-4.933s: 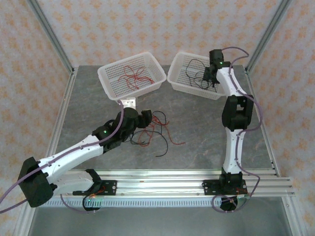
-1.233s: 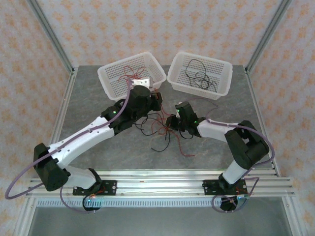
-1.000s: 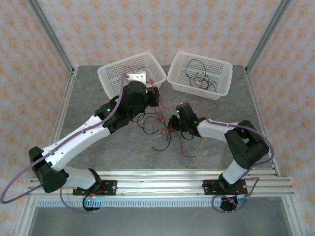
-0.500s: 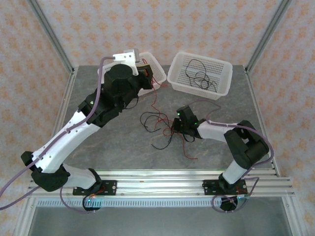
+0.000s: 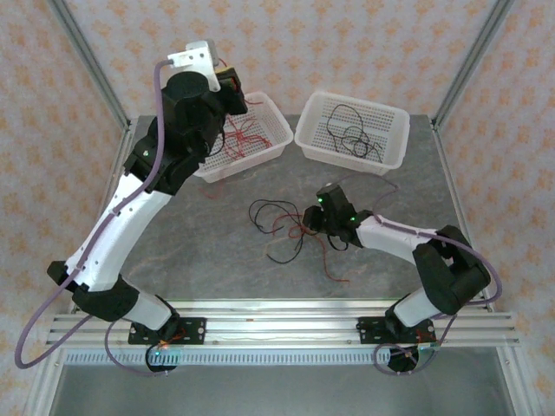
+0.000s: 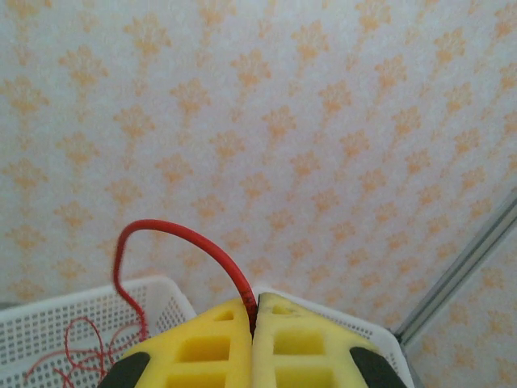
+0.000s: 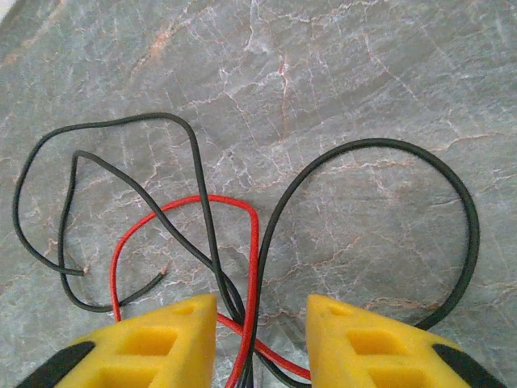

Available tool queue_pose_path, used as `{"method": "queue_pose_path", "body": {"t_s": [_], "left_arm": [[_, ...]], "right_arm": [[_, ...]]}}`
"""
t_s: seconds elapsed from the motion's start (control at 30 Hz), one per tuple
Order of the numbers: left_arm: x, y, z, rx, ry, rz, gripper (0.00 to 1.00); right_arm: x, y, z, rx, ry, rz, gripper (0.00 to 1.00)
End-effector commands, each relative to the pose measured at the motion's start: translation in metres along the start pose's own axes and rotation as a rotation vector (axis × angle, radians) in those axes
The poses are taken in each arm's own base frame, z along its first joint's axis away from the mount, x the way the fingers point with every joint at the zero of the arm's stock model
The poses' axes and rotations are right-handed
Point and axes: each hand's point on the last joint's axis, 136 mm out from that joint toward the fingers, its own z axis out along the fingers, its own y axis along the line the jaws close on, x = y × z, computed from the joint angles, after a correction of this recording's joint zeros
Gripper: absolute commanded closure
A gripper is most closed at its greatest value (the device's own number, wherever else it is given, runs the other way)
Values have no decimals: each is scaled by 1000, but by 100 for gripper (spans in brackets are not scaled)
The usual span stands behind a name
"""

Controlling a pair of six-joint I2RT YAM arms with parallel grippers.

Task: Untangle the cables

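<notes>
**Left arm lifting a red cable over the basket, right fingers spread over the tangle**

The left fingers (image 6: 202, 347) are pressing fully together and pinching a red cable (image 6: 174, 242). From the pinch it is arching up toward 11 o'clock in the left wrist view, then dropping into the left basket (image 5: 270, 130). In the top view the left arm is reaching high, with its fingers hanging above that basket's 10 o'clock edge, well off the desk (image 5: 199, 243). More red cables (image 5: 243, 139) are lying loose inside the left basket, which is sitting at 11 o'clock on the desk. The right basket (image 5: 392, 143) is sitting at 1 o'clock, just beside the left one, and black cables (image 5: 351, 130) are curling inside it.

The right fingers (image 7: 166, 339) are standing apart, partly spread, low over the desk and gripping nothing. A tangle of cables (image 5: 282, 227) is lying at the desk's centre, at 9 o'clock from the right wrist. In the right wrist view black strands (image 7: 202, 186) are looping out toward 10 and 2 o'clock. A red strand (image 7: 186, 206) is crossing them and running back through the gap between the fingers. Whether any strand is touching a finger cannot be told.
</notes>
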Motion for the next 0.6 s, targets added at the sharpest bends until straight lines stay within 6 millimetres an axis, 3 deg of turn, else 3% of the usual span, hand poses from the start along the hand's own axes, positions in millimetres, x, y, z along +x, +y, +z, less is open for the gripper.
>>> {"method": "queue_pose_path", "body": {"t_s": [0.0,0.23,0.33,0.57], "left_arm": [[-39,-3,-4,6,-104,19,100],[-54,-1,6,-16,-162,62,100],[-56,10,19,-45,-178,85,100],[-49,37,59,-90,-215,120,100]], "right_arm": [[7,-16,-3,55,3,0,67],[1,-9,-23,26,-27,-5,59],[-8,-3,-40,14,-59,-15,54],[-14,1,-72,-14,-104,-12,53]]}}
